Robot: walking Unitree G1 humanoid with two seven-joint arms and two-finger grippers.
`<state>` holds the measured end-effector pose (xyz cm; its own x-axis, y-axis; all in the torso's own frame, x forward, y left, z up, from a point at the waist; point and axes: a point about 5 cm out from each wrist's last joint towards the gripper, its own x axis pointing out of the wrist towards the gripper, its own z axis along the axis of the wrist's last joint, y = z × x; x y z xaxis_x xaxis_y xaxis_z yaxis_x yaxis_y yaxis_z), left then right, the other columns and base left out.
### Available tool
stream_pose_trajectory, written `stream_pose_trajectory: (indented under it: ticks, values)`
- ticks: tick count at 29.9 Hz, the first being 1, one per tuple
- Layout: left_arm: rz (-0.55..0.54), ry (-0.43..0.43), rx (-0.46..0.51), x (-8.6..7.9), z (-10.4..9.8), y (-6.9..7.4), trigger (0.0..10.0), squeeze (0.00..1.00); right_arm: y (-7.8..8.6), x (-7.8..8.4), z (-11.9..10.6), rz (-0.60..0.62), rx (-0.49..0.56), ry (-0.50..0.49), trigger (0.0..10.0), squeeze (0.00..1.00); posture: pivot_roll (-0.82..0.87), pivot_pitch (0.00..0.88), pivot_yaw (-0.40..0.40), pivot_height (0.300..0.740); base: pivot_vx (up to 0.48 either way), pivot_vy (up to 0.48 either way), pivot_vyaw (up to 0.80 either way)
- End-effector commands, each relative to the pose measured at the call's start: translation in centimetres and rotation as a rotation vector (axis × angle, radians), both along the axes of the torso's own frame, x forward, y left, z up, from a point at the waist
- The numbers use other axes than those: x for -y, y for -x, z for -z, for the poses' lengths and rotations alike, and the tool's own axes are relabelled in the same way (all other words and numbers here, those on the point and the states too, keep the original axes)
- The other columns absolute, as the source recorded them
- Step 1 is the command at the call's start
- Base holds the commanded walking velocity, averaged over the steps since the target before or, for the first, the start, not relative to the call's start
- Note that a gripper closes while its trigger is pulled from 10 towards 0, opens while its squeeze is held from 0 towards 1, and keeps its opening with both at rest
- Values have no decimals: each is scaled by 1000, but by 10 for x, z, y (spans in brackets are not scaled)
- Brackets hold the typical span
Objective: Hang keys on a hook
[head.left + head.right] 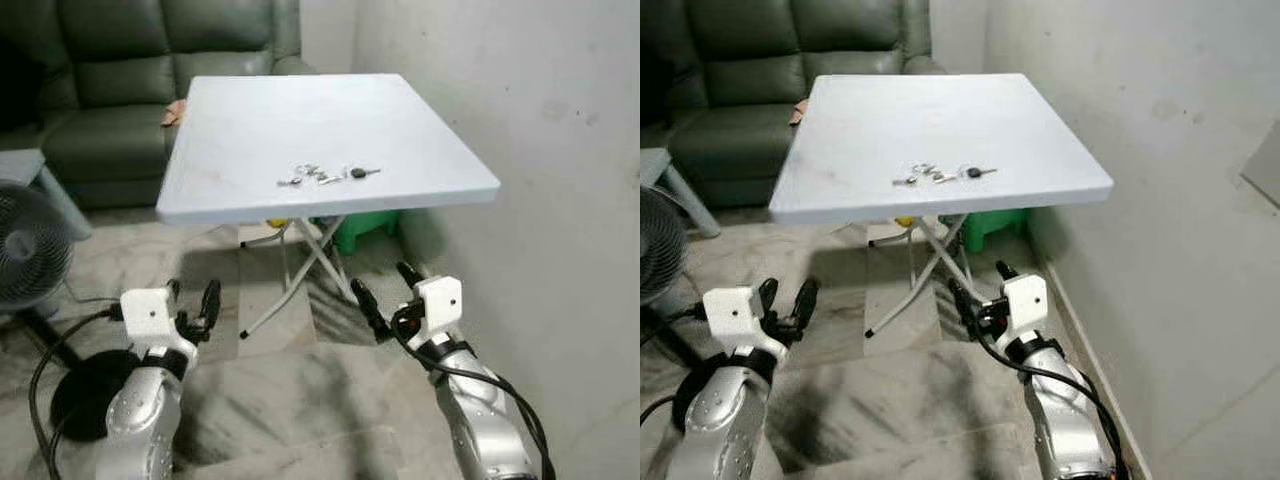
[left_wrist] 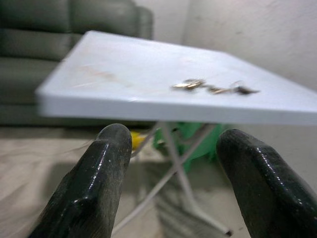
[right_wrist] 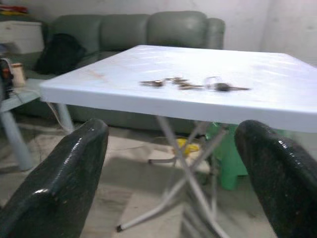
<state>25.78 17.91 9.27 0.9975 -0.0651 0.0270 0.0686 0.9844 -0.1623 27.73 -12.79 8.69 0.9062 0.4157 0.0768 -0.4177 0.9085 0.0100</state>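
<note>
A bunch of keys (image 1: 328, 175) lies spread out near the front edge of a white folding table (image 1: 250, 120); one key has a black head. The same keys (image 3: 193, 84) lie flat on the tabletop in the right wrist view, and the keys (image 2: 213, 87) appear blurred in the left wrist view. My left gripper (image 1: 193, 304) is held in front of the table, open and empty. My right gripper (image 1: 385, 296) is also in front of the table, a little higher than its top, open with nothing between its fingers.
A dark green sofa (image 1: 120, 70) stands behind the table. A floor fan (image 1: 30, 250) with a black base and cable is at the left. A white wall (image 1: 540, 150) runs close along the right. A green stool (image 1: 365, 228) sits under the table, among its crossed legs (image 1: 300, 270).
</note>
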Motion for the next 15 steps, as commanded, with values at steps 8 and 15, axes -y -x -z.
stream_pose_trajectory:
  ticks: [8, 15]
  values:
    - [19, -4, -5, 5, 0, 0, 10000, 0, 0, 3, -3, -10, 12, 29, 10000, 0, -116, 0, 1, 740, 444, 0, 0]
    - [19, -1, -4, 5, 0, -1, 10000, 0, 1, -1, -4, -39, 15, 41, 10000, 0, -113, 0, -1, 740, 442, 0, 571]
